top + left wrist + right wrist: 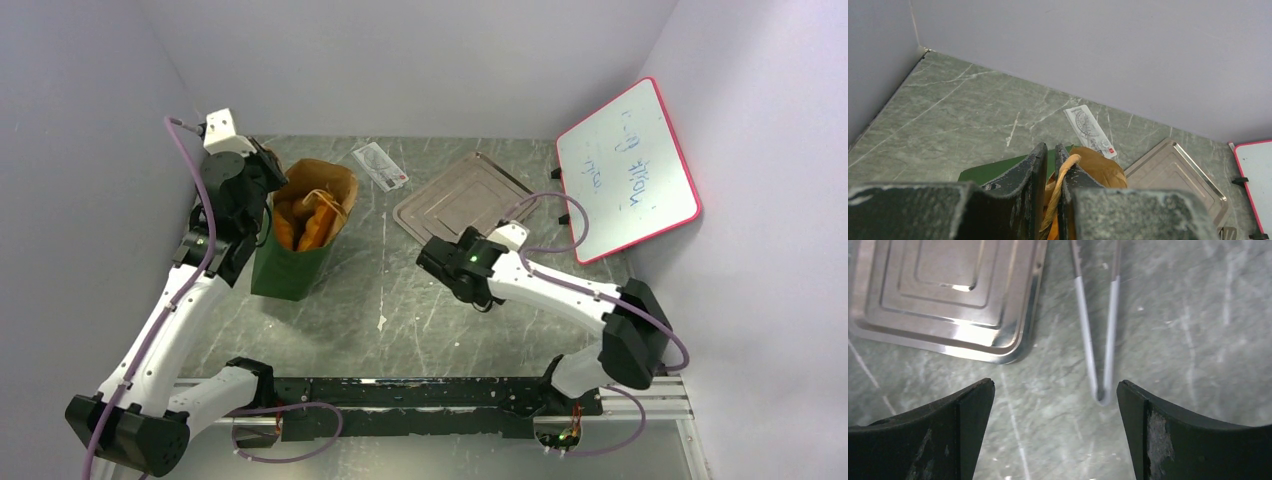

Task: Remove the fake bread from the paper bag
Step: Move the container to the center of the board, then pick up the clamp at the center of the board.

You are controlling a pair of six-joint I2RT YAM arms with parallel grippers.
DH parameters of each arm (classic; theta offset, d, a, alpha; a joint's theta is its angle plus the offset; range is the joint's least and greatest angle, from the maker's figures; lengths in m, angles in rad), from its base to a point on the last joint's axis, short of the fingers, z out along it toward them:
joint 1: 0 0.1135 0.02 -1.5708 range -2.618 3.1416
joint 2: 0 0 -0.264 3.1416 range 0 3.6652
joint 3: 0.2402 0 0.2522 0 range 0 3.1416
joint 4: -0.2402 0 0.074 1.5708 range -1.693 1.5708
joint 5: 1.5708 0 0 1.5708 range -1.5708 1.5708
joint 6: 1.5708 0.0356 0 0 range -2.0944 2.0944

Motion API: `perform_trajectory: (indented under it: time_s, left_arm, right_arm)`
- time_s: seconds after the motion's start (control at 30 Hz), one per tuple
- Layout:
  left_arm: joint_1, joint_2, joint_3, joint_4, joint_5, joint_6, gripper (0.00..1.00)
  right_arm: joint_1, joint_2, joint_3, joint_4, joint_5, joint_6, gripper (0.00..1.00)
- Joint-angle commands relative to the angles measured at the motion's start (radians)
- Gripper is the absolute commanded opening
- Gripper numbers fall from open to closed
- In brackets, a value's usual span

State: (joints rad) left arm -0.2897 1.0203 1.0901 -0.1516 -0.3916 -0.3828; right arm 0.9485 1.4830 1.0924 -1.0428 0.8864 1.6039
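Note:
The paper bag (pixel 297 250) stands upright at the left of the table, dark green outside and brown inside, with its mouth open. Several orange fake bread pieces (pixel 308 222) stand inside it. My left gripper (pixel 268 182) is at the bag's left rim. In the left wrist view this gripper (pixel 1051 147) is shut on the bag's tan handle (pixel 1064 182), with the bag's green side (pixel 993 171) below it. My right gripper (pixel 437 262) is open and empty over the table middle, right of the bag; in its wrist view (pixel 1055 390) the end of the metal tongs shows between the jaws.
A flat metal tray (pixel 460 200) lies at the back centre, also in the right wrist view (pixel 948 295). Thin metal tongs (pixel 1098 340) lie beside it. A white packet (pixel 380 165) lies behind the bag. A red-framed whiteboard (pixel 625 170) leans at the right wall.

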Motion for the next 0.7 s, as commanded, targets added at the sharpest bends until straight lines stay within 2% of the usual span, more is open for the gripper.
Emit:
perform_trajectory:
  time_s: [0.0,0.07,0.27,0.67]
  left_arm:
    - [0.012,0.004,-0.005,0.072,0.04,0.005,0.07]
    - [0.014,0.01,-0.006,0.076,0.047,0.003,0.07]
    - [0.014,0.021,-0.015,0.085,0.066,-0.011,0.07]
    - [0.014,0.031,-0.054,0.109,0.095,-0.024,0.07]
  right_arm:
    - [-0.014,-0.071,-0.043,-0.149,0.073,-0.011,0.94]
    - [-0.032,-0.087,-0.063,-0.163,0.056,-0.017,0.94]
    - [-0.131,-0.111,-0.188,0.022,-0.066,-0.188,0.95]
    - [-0.261,0.002,-0.229,0.273,-0.074,-0.393,0.94]
